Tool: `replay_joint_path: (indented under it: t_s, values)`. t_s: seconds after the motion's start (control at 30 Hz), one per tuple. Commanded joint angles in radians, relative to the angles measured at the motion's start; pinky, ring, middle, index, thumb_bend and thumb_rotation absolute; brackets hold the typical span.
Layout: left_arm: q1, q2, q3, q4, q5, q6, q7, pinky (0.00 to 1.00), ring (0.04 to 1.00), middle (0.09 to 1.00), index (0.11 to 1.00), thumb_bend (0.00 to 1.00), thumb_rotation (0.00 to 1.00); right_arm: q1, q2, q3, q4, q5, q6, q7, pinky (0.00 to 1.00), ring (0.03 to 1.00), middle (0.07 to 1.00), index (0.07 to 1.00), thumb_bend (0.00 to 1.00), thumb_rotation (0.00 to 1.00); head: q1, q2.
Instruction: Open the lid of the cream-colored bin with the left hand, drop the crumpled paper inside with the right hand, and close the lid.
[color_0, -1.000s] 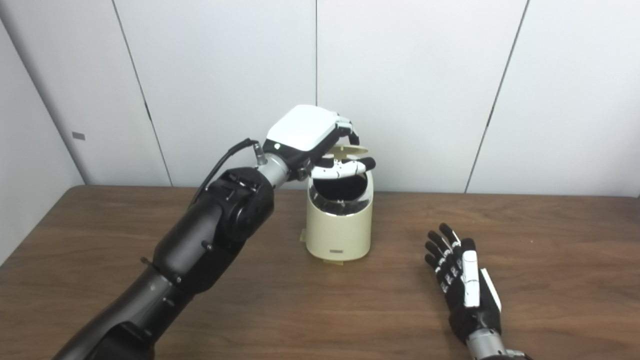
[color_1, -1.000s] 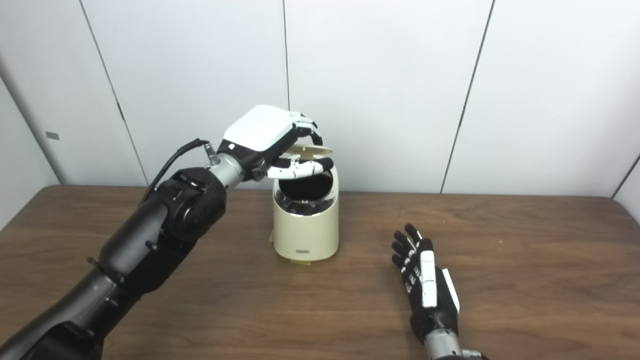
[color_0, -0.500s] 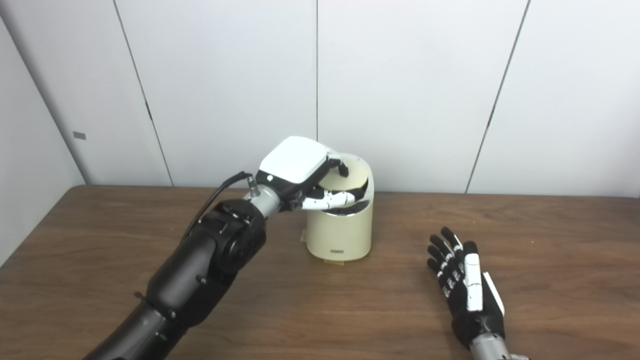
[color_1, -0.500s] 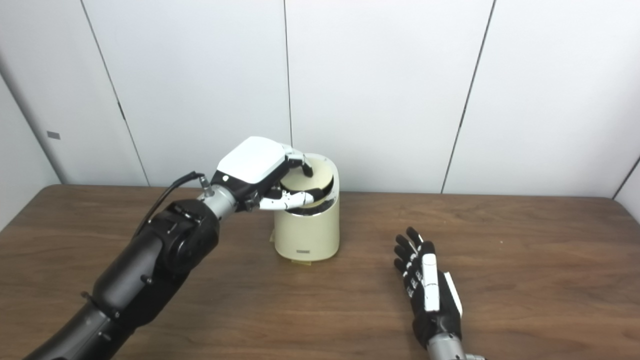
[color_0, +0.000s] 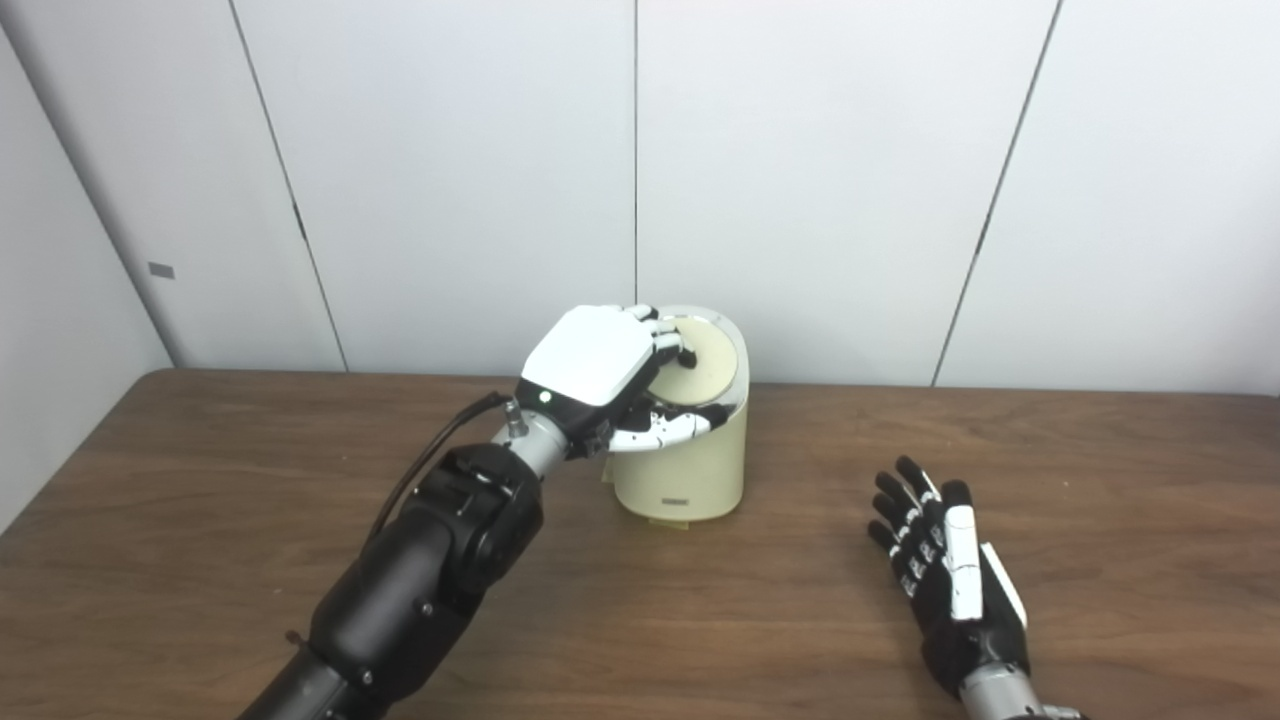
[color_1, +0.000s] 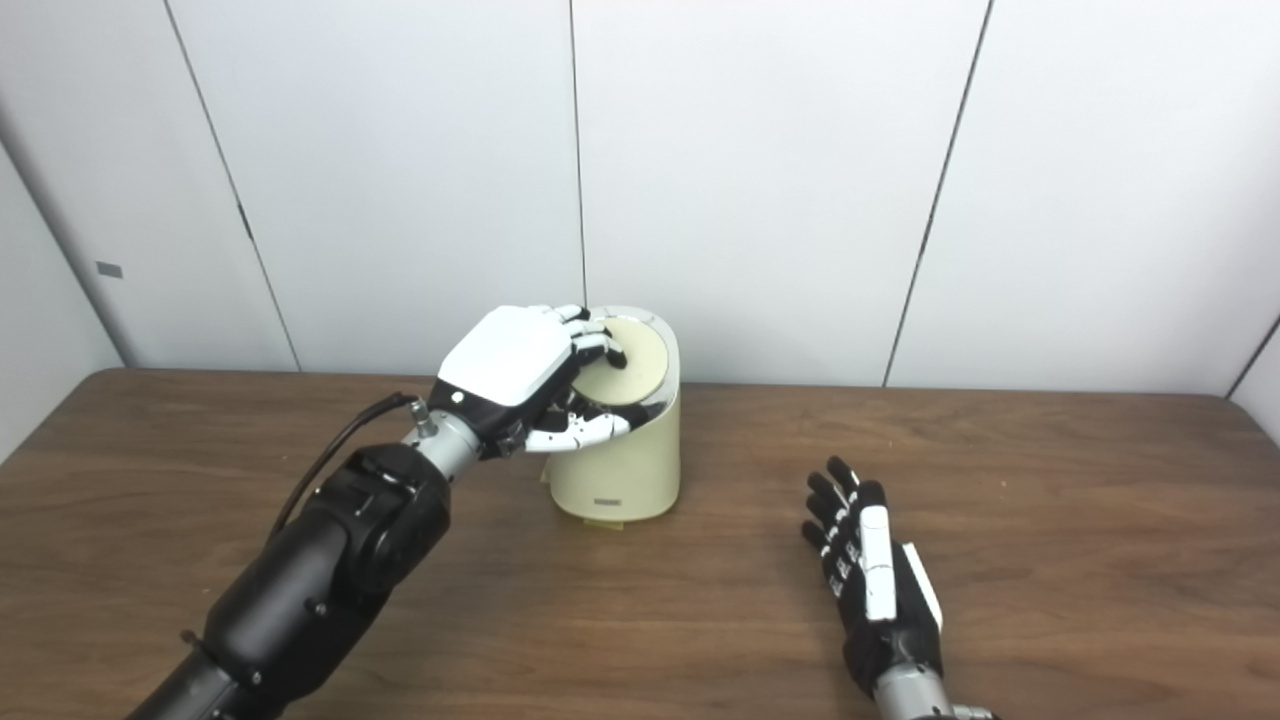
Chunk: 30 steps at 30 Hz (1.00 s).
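Observation:
The cream-colored bin stands on the table near the back wall. Its round lid lies down flat on the rim. My left hand sits over the lid's left side, fingers curled on top and thumb stretched along the front edge just beneath it, letting go of the lid. My right hand lies low over the table to the right of the bin, fingers spread and holding nothing. No crumpled paper shows in either view.
The brown wooden table runs the full width, with a white panelled wall close behind the bin. A small tan tab sticks out at the bin's base on the left.
My left hand has come down with the lid, from raised and showing the dark opening to lying flat on the bin. My right hand has slid slightly to the right.

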Motion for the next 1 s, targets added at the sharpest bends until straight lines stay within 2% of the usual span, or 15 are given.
replay_joint_path:
  t_s: [0.0,0.27,0.43,0.67,0.83,0.97]
  values:
    - [-0.022,0.011,-0.021,0.015,0.049,-0.011,-0.001,0.93,0.936,0.886,0.806,0.54,1.0,-0.008,-0.003,-0.008,-0.031,0.01,0.001,-0.001,0.96,0.968,0.945,0.968,0.63,1.0,0.001,0.001]
    - [-0.007,0.016,-0.078,0.039,0.151,-0.037,0.023,1.0,0.968,0.942,0.818,0.58,1.0,-0.004,-0.003,-0.011,-0.059,0.02,0.026,0.001,0.97,0.976,0.952,0.971,0.62,1.0,-0.003,0.019]
    - [-0.006,0.033,-0.114,0.058,0.217,-0.067,0.061,0.98,0.95,0.926,0.783,0.57,1.0,-0.004,0.003,-0.013,-0.077,0.03,0.043,-0.006,0.98,0.98,0.958,0.969,0.6,1.0,-0.006,0.03]
    - [-0.008,0.046,-0.156,0.081,0.269,-0.081,0.05,0.98,0.958,0.925,0.759,0.58,1.0,-0.011,0.004,-0.011,-0.08,0.026,0.052,-0.01,0.97,0.977,0.955,0.962,0.61,1.0,-0.003,0.031]
    - [0.003,0.035,-0.133,0.083,0.223,-0.076,0.06,0.96,0.941,0.908,0.73,0.58,1.0,-0.018,0.0,-0.015,-0.073,0.031,0.055,-0.009,0.97,0.978,0.958,0.967,0.61,1.0,0.002,0.029]
    - [0.002,0.02,-0.078,0.054,0.148,-0.062,0.065,0.94,0.914,0.881,0.744,0.57,1.0,-0.02,-0.008,-0.017,-0.064,0.029,0.047,-0.001,0.97,0.98,0.963,0.972,0.61,1.0,0.003,0.022]
